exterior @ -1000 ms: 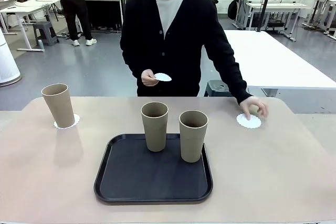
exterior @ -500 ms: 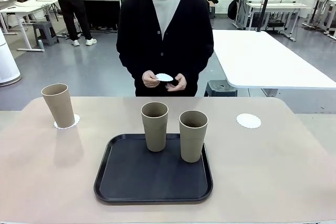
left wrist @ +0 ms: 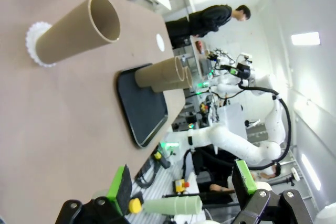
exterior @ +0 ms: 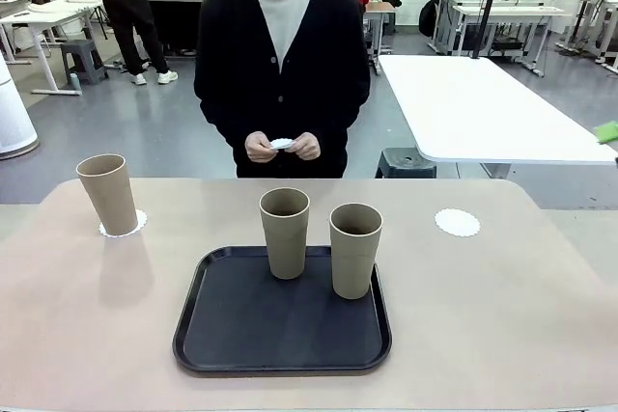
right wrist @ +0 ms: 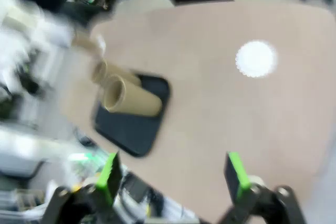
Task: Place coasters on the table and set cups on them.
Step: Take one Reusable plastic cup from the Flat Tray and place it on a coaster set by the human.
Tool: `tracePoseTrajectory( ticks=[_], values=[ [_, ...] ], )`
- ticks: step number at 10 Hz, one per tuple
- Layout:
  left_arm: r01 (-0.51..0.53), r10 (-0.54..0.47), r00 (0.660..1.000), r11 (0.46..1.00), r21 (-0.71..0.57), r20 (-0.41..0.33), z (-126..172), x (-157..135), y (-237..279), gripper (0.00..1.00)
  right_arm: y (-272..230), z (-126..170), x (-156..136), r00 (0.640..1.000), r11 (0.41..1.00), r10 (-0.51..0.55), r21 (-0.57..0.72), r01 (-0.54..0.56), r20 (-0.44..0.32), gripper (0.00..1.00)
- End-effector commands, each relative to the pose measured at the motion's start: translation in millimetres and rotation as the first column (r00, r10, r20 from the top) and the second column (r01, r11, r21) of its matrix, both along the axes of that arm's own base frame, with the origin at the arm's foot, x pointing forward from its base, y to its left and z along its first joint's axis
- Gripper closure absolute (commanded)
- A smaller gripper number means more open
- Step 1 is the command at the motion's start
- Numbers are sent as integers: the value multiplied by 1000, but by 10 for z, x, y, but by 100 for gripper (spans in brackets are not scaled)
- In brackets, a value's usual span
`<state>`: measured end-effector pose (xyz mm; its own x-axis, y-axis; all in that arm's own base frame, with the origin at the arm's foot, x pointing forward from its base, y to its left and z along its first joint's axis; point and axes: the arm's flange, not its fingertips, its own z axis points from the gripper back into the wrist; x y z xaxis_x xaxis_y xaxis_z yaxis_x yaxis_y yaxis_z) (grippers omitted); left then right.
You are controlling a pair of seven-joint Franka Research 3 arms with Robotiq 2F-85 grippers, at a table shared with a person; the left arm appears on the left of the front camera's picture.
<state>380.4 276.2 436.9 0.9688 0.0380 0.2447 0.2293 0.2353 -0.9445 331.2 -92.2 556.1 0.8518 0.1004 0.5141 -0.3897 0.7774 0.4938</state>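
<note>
The person's hands have left the right-side coaster. They now hold the last coaster together, beyond the tabletop's far edge, apparently ready for placing. Count: three coasters, three cups. The left cup stands on the left coaster. The middle cup and the right cup wait on the tray. The left tool and the right tool stand fully open and empty.
</note>
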Motion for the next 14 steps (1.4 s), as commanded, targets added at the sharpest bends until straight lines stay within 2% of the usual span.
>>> tracePoseTrajectory(
  ticks=[1, 2, 3, 4, 5, 6, 7, 8, 12, 13, 14],
  values=[
    [-2, 2, 1000, 1000, -9, -2, 28, -9, 7, 0, 234, -104, 160, 935, 943, 324, -129, -307, 142, 0],
    [-2, 2, 1000, 1000, -9, -2, 28, -9, 7, 0, 440, -129, 111, 858, 849, 506, -230, -476, 87, 0],
    [-2, 2, 1000, 1000, -9, -2, 28, -9, 7, 0, 603, -152, 66, 792, 763, 611, -281, -582, 18, 0],
    [-2, 2, 1000, 1000, -9, -2, 28, -9, 7, 0, 755, -216, 45, 739, 701, 674, -302, -646, -17, 0],
    [-2, 2, 1000, 1000, -9, -2, 28, -9, 7, 0, 857, -273, 55, 724, 674, 690, -350, -650, -16, 0],
    [-2, 2, 1000, 1000, -9, -2, 28, -9, 7, 0, 923, -333, 79, 740, 672, 673, -427, -604, 12, 0],
    [-2, 2, 1000, 1000, -9, -2, 28, -9, 7, 0, 959, -359, 74, 756, 690, 654, -437, -577, 35, 0],
    [-2, 2, 1000, 1000, -9, -2, 28, -9, 7, 0, 959, -258, 34, 729, 677, 683, -343, -652, -38, 0],
    [-2, 2, 1000, 1000, -9, -2, 28, -9, 7, 0, 944, -284, 46, 730, 672, 683, -367, -643, -28, 0],
    [-2, 2, 1000, 1000, -9, -2, 28, -9, 7, 0, 1015, -409, -91, 574, 543, 818, -376, -751, 35, 0],
    [-2, 2, 1000, 1000, -9, -2, 28, -9, 7, 0, 1054, -610, -123, 393, 432, 902, -413, -802, 180, 0]
  ],
)
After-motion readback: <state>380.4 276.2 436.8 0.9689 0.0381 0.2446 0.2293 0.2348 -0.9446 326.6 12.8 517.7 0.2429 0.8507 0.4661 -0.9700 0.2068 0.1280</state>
